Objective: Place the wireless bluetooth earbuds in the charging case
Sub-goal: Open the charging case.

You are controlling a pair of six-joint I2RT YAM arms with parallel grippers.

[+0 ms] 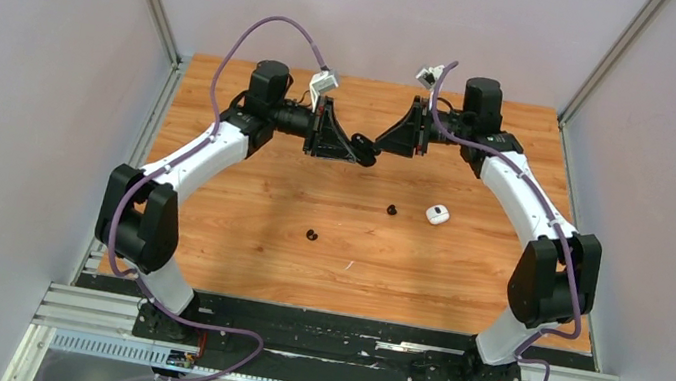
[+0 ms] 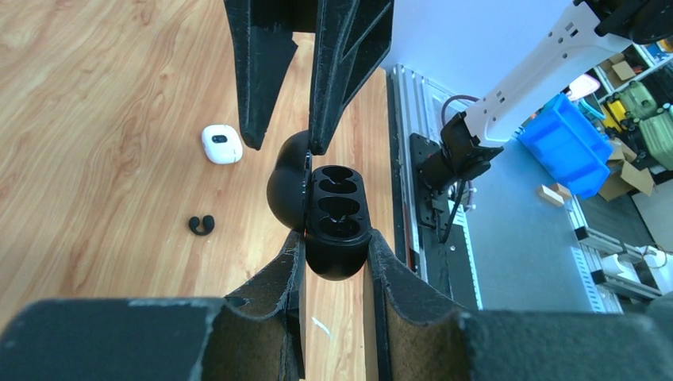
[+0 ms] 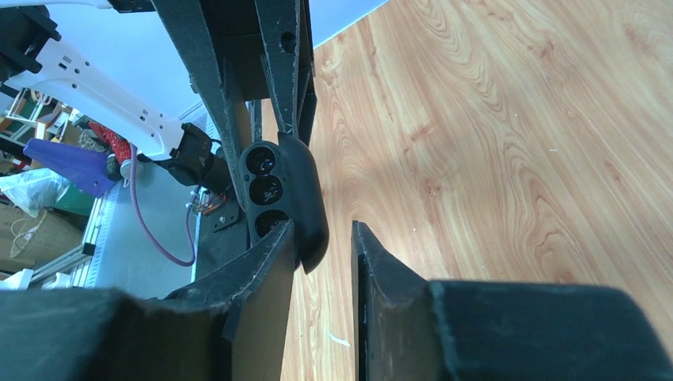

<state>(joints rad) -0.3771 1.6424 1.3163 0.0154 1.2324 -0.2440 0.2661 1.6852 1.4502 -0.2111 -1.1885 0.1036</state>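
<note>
My left gripper [image 2: 335,238] [image 1: 358,154] is shut on the base of a black charging case [image 2: 338,208], held up above the back of the table. The case is open and both of its wells look empty. Its lid [image 2: 286,186] swings to the side. My right gripper [image 3: 324,230] [image 1: 378,146] faces the left one. Its jaws are apart around the lid [image 3: 305,190], which touches only one finger. Two black earbuds lie on the table [image 1: 392,209] [image 1: 311,235], and one shows in the left wrist view [image 2: 201,225]. I cannot make out white stemmed earbuds.
A small closed white case [image 1: 437,215] [image 2: 221,144] lies on the wooden table [image 1: 233,256] right of centre. A tiny white speck [image 1: 350,266] lies near the front middle. Grey walls enclose the table on three sides, and the arm bases stand at the near edge.
</note>
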